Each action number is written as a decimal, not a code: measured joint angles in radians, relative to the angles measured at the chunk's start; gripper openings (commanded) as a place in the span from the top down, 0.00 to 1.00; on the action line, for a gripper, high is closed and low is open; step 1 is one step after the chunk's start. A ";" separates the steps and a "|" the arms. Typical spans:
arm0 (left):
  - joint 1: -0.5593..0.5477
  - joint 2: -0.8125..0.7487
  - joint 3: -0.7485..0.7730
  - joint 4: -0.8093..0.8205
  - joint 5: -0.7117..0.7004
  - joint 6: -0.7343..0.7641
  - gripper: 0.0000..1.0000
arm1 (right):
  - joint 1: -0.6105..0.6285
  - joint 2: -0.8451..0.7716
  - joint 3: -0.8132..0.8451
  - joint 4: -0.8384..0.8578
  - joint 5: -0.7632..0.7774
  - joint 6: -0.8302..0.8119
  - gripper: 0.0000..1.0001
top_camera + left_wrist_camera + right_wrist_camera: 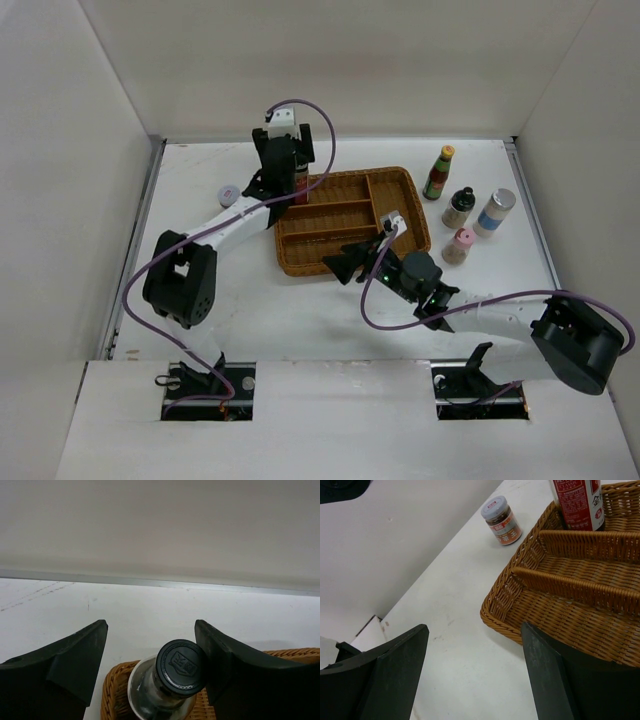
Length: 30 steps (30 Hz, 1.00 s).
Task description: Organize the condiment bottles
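A tall clear bottle with a black cap (182,666) and red label (575,502) stands upright in the back left compartment of the wicker tray (400,190). My left gripper (151,627) is open around its cap; the right finger is against the cap and the left finger stands clear of it. My right gripper (475,629) is open and holds nothing, well above the table just off the tray's front left corner (502,605). A short silver-lidded jar (229,196) stands left of the tray. The green yellow-capped bottle (438,172), black-capped shaker (458,208), silver-capped bottle (495,212) and pink-capped shaker (459,246) stand right of the tray.
The tray has long divided compartments (580,575). White walls close in the table at the back and on both sides. A purple cable (320,120) loops over the left arm, and another (375,310) runs beside the right arm.
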 measured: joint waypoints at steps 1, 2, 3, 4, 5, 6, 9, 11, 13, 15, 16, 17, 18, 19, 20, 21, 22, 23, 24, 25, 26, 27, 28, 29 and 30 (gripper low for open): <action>0.000 -0.011 -0.005 0.001 0.000 0.000 0.25 | 0.000 0.000 0.000 0.000 0.000 0.000 0.18; 0.000 -0.021 -0.006 0.001 -0.002 0.000 0.23 | 0.000 0.000 0.000 0.000 0.000 0.000 0.18; 0.000 -0.032 -0.007 0.003 -0.002 0.000 0.20 | -0.001 0.000 0.000 0.000 0.000 0.000 0.18; 0.000 -0.046 -0.011 0.005 -0.002 0.000 0.19 | -0.003 0.000 0.000 0.000 0.000 0.000 0.18; 0.000 -0.065 -0.021 0.006 -0.003 0.000 0.18 | -0.005 0.000 0.000 0.000 0.000 0.000 0.18; 0.000 -0.089 -0.036 0.008 -0.003 0.000 0.17 | -0.005 0.000 0.000 0.000 0.000 0.001 0.18; -0.002 -0.181 -0.105 0.011 -0.005 -0.003 0.15 | -0.006 0.000 0.000 0.000 0.000 0.001 0.18; -0.002 -0.262 -0.168 0.012 -0.015 -0.011 0.15 | -0.009 0.000 -0.001 0.000 0.000 0.002 0.18; 0.000 -0.350 -0.243 0.019 -0.031 -0.029 0.15 | -0.013 -0.001 -0.002 0.000 0.000 0.003 0.18; 0.008 -0.438 -0.327 0.018 -0.056 -0.058 0.15 | -0.018 -0.008 -0.004 0.000 0.000 0.003 0.31; 0.019 -0.470 -0.362 0.015 -0.069 -0.076 0.14 | -0.018 -0.013 -0.006 0.000 0.001 0.002 0.46; 0.032 -0.489 -0.388 0.008 -0.080 -0.093 0.14 | -0.018 -0.018 -0.008 0.000 0.001 0.002 0.59; 0.052 -0.502 -0.414 -0.004 -0.089 -0.114 0.14 | -0.018 -0.023 -0.010 0.000 0.002 0.005 0.69; 0.077 -0.504 -0.437 -0.017 -0.098 -0.133 0.14 | -0.018 -0.026 -0.011 -0.002 0.005 0.006 0.73; 0.101 -0.499 -0.453 -0.034 -0.103 -0.149 0.14 | -0.018 -0.029 -0.012 -0.001 0.011 0.008 0.74; 0.127 -0.484 -0.466 -0.057 -0.108 -0.164 0.14 | -0.018 -0.034 -0.013 -0.002 0.019 0.010 0.73; 0.151 -0.463 -0.473 -0.081 -0.112 -0.178 0.14 | -0.018 -0.039 -0.014 -0.002 0.025 0.010 0.69; 0.171 -0.439 -0.474 -0.097 -0.117 -0.187 0.14 | -0.018 -0.043 -0.014 -0.003 0.031 0.010 0.62; 0.188 -0.410 -0.474 -0.112 -0.121 -0.195 0.14 | -0.018 -0.045 -0.014 -0.002 0.035 0.012 0.51; 0.200 -0.381 -0.474 -0.122 -0.124 -0.201 0.14 | -0.018 -0.046 -0.014 -0.002 0.038 0.013 0.40; 0.207 -0.356 -0.474 -0.130 -0.125 -0.205 0.14 | -0.018 -0.046 -0.014 -0.003 0.040 0.012 0.31; 0.212 -0.326 -0.473 -0.137 -0.125 -0.208 0.14 | -0.018 -0.046 -0.014 -0.005 0.043 0.008 0.26; 0.217 -0.296 -0.469 -0.145 -0.125 -0.212 0.14 | -0.018 -0.046 -0.014 -0.005 0.044 0.007 0.23; 0.221 -0.266 -0.460 -0.154 -0.125 -0.213 0.14 | -0.018 -0.045 -0.014 -0.005 0.045 0.003 0.21; 0.225 -0.240 -0.451 -0.161 -0.125 -0.214 0.14 | -0.018 -0.045 -0.014 -0.005 0.046 0.003 0.20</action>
